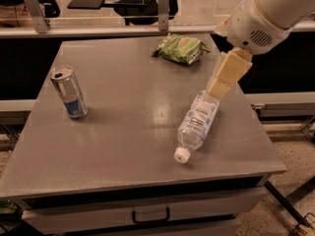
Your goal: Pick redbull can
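Note:
The redbull can [69, 92] stands upright near the left edge of the grey table [123, 141]. It is slim and silver with a blue lower band and a pull-tab top. My gripper [220, 86] hangs from the white arm [268, 14] that comes in from the upper right. It sits above the right side of the table, just over the far end of the lying water bottle [197, 124], far to the right of the can. It holds nothing that I can see.
A clear plastic water bottle lies on its side right of centre, white cap toward the front. A green chip bag [180, 47] lies at the back of the table. A drawer with a handle [150, 214] is under the tabletop. A railing runs behind the table.

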Controlling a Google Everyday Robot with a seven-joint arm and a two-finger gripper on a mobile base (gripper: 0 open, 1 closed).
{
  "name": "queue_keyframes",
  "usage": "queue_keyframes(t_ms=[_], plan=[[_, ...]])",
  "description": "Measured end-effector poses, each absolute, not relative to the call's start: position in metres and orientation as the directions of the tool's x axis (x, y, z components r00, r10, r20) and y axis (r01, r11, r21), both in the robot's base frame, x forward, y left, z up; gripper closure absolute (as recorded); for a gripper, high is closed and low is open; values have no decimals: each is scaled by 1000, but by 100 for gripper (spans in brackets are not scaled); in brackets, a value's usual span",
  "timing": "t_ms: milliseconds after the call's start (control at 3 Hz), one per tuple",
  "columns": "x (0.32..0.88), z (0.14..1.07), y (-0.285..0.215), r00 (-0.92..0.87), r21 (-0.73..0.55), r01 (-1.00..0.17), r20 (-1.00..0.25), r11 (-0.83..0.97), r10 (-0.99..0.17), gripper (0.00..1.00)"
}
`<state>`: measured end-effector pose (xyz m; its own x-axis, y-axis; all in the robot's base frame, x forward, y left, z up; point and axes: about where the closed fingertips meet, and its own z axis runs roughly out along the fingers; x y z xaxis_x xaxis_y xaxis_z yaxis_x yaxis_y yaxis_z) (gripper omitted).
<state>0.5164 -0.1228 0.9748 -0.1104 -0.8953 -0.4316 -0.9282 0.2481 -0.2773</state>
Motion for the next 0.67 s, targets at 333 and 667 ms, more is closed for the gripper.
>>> queue_keyframes(t_ms=[333,667], plan=[[538,971,-81,-65,-273,-934,-506,232,-860,0],[553,966,-37,-31,-251,-945,-566,208,-824,0]])
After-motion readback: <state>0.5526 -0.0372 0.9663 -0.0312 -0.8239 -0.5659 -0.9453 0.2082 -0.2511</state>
